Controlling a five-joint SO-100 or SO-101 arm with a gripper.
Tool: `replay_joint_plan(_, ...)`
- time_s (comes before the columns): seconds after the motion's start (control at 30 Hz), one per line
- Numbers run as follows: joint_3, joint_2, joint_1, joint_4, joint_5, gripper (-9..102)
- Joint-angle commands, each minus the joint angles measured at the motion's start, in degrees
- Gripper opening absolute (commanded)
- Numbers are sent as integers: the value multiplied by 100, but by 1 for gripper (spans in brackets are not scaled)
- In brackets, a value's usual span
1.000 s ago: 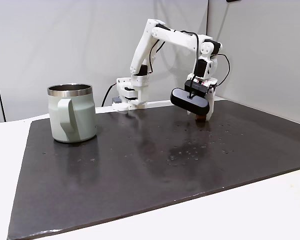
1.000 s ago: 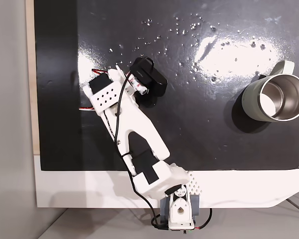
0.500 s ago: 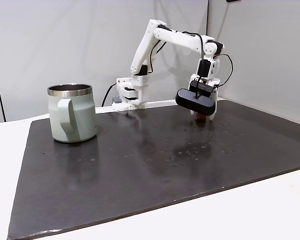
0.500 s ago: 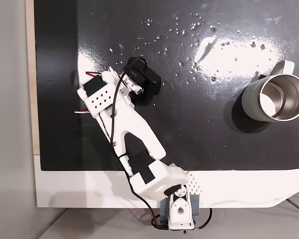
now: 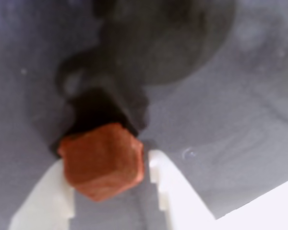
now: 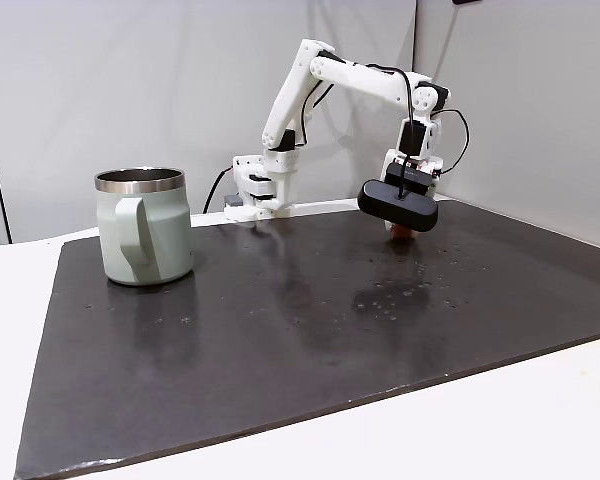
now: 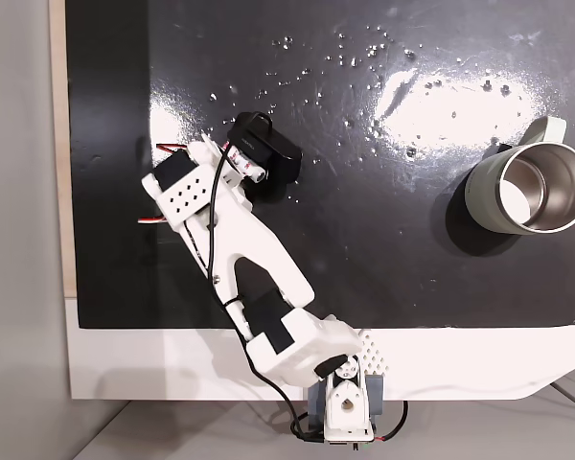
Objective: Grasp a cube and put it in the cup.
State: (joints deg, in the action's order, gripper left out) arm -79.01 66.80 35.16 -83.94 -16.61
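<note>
Wrist view: cube between the white fingers of the claw, which are still closing.
Sits low over the dark tabletop, far across from the sage-green mug; grasp still under way, lift, carry and drop into the mug not yet done.

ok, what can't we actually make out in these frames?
- Cube: the wrist view is blurred, so whether both fingers press it is unclear.
- Cube in the fixed view from above: hidden by the gripper and black wrist camera.
- Whether the cube is off the mat: cannot tell.
- Cup floor: in a fixed view from the side, hidden by its wall.
</note>
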Motion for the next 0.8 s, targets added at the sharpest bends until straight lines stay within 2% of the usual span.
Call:
replay_joint_plan(0.0, 53, 9, 35, 0, -35, 10)
replay_joint_plan(0.17, 53, 9, 9, 0, -18, 5)
replay_joint_plan(0.77, 879, 879, -193, -624, 132, 5)
